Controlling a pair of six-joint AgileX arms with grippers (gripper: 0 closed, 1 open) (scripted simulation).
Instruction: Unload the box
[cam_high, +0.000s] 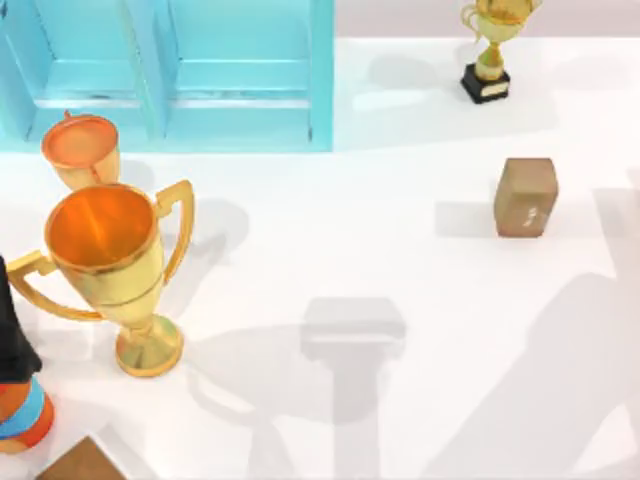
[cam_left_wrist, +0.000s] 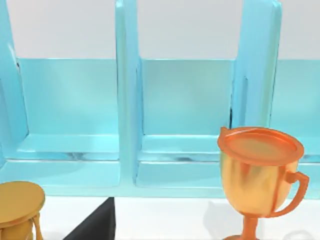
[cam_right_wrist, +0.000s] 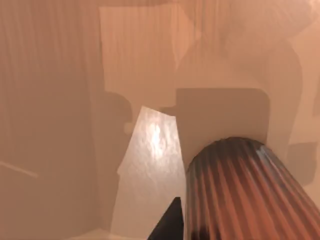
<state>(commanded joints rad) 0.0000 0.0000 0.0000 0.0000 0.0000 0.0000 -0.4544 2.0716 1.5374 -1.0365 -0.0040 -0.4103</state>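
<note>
Box, top view: cyan divided box (cam_high: 180, 75) stands at the table's far left corner, its compartments facing the white table (cam_high: 400, 260).
Trophies, top view: a large gold trophy (cam_high: 110, 270) stands upright in front of the box, and an orange trophy (cam_high: 82, 150) stands between the two, close to the box's front edge.
Rest of the table, top view: a brown block (cam_high: 525, 196) lies well to the right; a small gold trophy on a black base (cam_high: 490, 50) stands at the far right; an orange-and-blue object (cam_high: 22, 412) and a brown corner (cam_high: 80, 462) sit at the near left edge.
Left gripper, left wrist view: a dark wedge (cam_left_wrist: 97, 225) at the frame's edge is taken to be the left gripper; whether it is open or closed cannot be told.
Box, left wrist view: the box rises straight ahead of the left gripper, two upright dividers parting its bays; the orange trophy stands nearer the gripper than the box, off to one side, just before the box's lip.
Right gripper, right wrist view: a dark wedge (cam_right_wrist: 169, 225), taken to be the right gripper, sits beside a ribbed brown cylinder (cam_right_wrist: 245, 195) over a tan, shadowed surface; its grip cannot be told.
</note>
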